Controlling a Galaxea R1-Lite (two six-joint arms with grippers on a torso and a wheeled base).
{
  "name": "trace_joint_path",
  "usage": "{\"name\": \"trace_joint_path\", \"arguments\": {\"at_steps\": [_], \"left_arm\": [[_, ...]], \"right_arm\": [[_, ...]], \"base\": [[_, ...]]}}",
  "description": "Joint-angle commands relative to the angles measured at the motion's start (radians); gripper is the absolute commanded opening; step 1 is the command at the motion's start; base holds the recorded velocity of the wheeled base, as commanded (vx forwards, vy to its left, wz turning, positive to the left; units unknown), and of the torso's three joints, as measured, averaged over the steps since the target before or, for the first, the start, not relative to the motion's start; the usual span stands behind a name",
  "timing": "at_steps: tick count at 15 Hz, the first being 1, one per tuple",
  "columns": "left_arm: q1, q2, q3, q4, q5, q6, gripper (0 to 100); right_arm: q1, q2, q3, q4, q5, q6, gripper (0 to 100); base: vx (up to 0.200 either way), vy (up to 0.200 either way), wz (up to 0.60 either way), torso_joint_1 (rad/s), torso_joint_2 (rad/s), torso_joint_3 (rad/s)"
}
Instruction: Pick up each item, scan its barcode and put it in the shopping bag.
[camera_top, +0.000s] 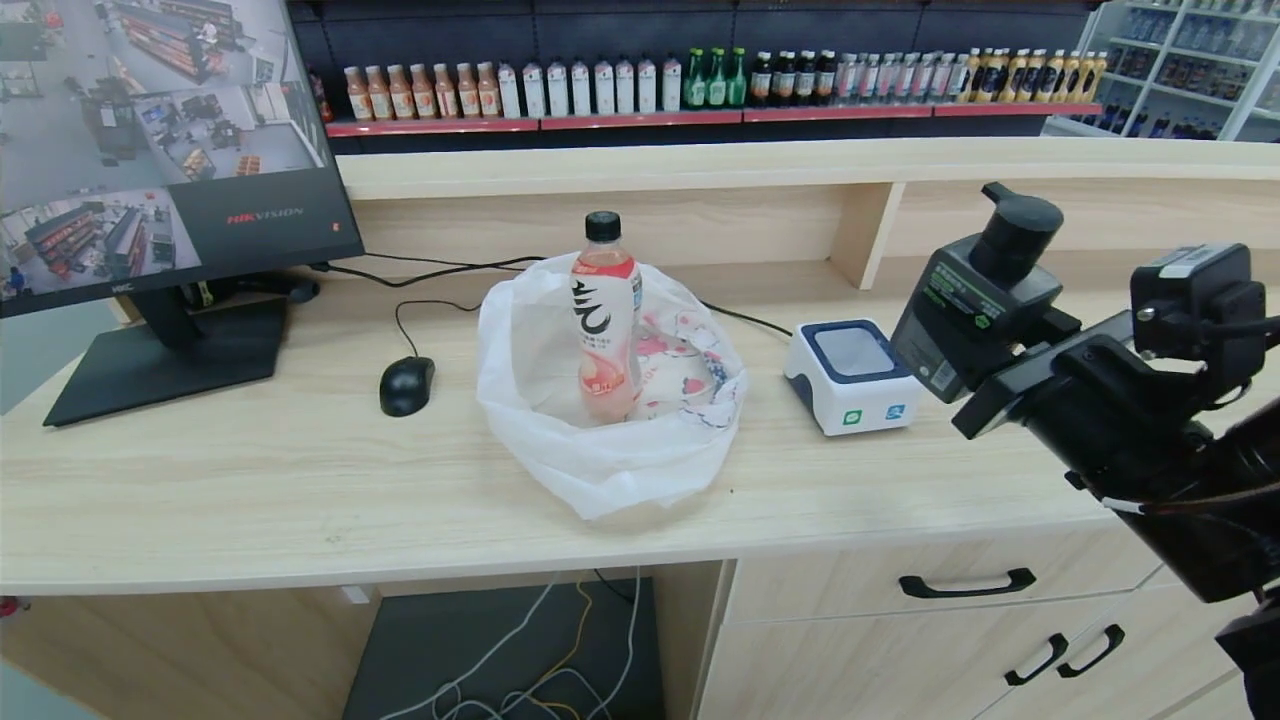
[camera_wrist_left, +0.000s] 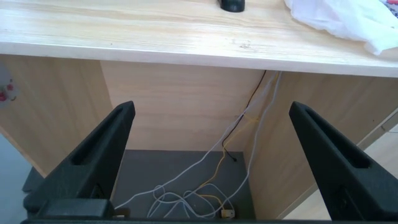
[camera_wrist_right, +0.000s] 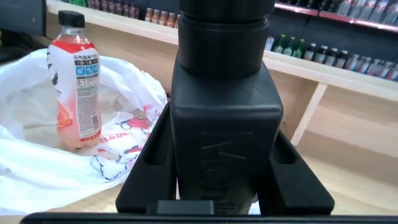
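Note:
My right gripper (camera_top: 1000, 375) is shut on a dark square bottle (camera_top: 975, 300) with a black cap and a green label, held above the counter just right of the white barcode scanner (camera_top: 850, 375). From the right wrist, the dark bottle (camera_wrist_right: 224, 112) sits between the right gripper (camera_wrist_right: 221, 168) fingers. A white shopping bag (camera_top: 600, 440) lies open mid-counter, and a pink drink bottle (camera_top: 605, 320) stands upright in it beside the bag's own red-and-white printed side (camera_top: 680, 375). My left gripper (camera_wrist_left: 211, 112) is open and holds nothing, in front of the counter's front edge, facing the knee space.
A monitor (camera_top: 160, 140) stands at the back left with a black mouse (camera_top: 406, 385) near the bag. Cables (camera_wrist_left: 205, 186) hang in the space under the counter. Drawers (camera_top: 965, 585) sit under the counter's right part. Shelves of bottles (camera_top: 700, 85) line the back wall.

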Motion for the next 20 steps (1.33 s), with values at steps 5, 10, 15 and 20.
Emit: {"name": "trace_joint_path", "arguments": {"at_steps": [5, 10, 15, 20], "left_arm": [[0.001, 0.0, 0.0, 0.0, 0.0, 0.0, 100], [0.001, 0.0, 0.0, 0.0, 0.0, 0.0, 100], [0.001, 0.0, 0.0, 0.0, 0.0, 0.0, 100], [0.001, 0.0, 0.0, 0.0, 0.0, 0.0, 100]], "right_arm": [[0.0, 0.039, -0.074, -0.001, 0.006, -0.21, 0], [-0.062, 0.114, -0.178, -0.001, 0.233, -0.499, 0], [-0.06, 0.22, -0.194, -0.001, 0.406, -0.566, 0], [-0.097, 0.237, -0.275, -0.001, 0.515, -0.565, 0]], "base": [[0.0, 0.0, 0.0, 0.0, 0.0, 0.0], [0.0, 0.0, 0.0, 0.0, 0.0, 0.0], [0.0, 0.0, 0.0, 0.0, 0.0, 0.0], [0.0, 0.0, 0.0, 0.0, 0.0, 0.0]]}}
